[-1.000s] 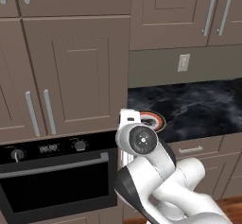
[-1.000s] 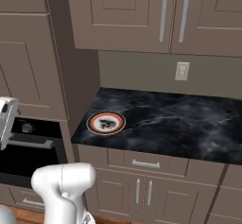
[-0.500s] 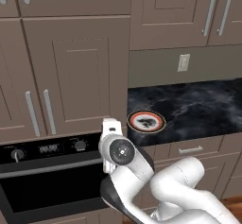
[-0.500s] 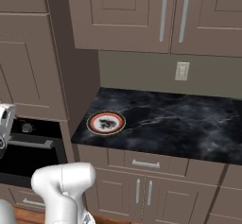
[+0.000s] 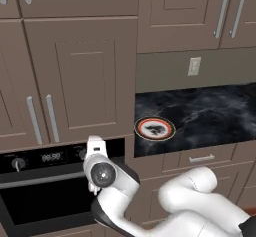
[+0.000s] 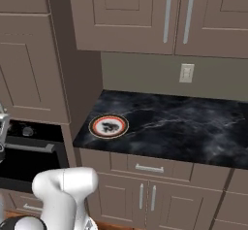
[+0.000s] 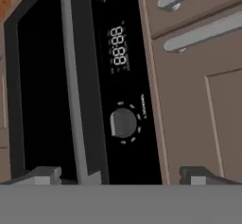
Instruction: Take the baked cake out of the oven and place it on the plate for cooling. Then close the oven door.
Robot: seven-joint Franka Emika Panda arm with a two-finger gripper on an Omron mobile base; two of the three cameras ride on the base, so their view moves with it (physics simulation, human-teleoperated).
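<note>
The oven (image 5: 45, 181) sits in the lower left of the left base view, black front, built into the brown cabinets. Its control strip runs across the top with a small digital display (image 5: 51, 157) and a silver knob (image 5: 18, 163) left of it. The oven door (image 5: 40, 201) is shut flat against the front, and its long silver bar handle (image 5: 42, 179) runs along the door's top edge.

The arm comes up from the lower right of that view and bends over to the left, so the hand ends up right in front of the oven's control strip, toward its right end. In the hand view the gripper (image 7: 127, 175) has its two dark fingertips (image 7: 43, 175) spread wide apart at the bottom of the frame, nothing between them. That view is rolled sideways, so the handle runs up and down the left part of the frame, with the display and a knob (image 7: 123, 123) in the middle and brown cabinet to the right.

The plate (image 5: 155, 128) rests on the dark marbled counter (image 5: 210, 113), center right of the left base view, near the counter's left end. It's the red-ringed one with a dark center.

The cake can't be seen with the door shut.
</note>
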